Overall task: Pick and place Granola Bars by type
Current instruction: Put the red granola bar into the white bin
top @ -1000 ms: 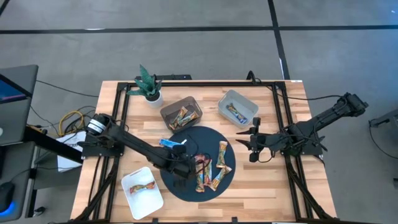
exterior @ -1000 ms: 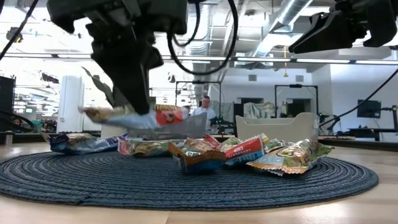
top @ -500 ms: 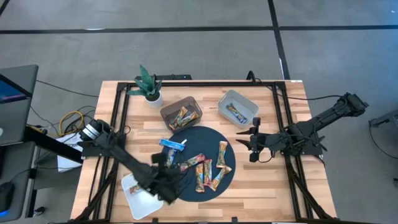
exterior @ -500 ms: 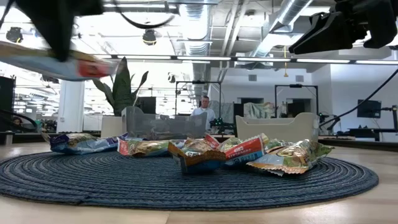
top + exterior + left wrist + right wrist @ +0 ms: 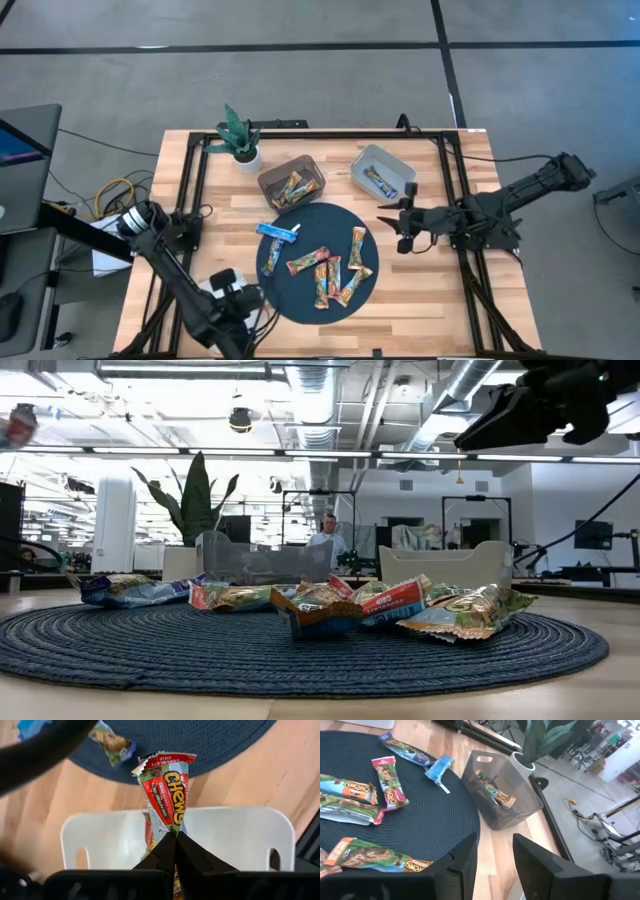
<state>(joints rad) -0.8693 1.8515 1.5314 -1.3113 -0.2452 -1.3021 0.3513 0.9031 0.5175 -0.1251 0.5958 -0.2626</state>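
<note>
The white tray (image 5: 235, 837) is hidden beneath the left arm (image 5: 180, 285) in the high view.

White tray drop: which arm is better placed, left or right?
Left. The left gripper is shut on a red Chewy bar directly above the white tray. The right gripper hangs open and empty beside the mat, far from that tray.
</note>
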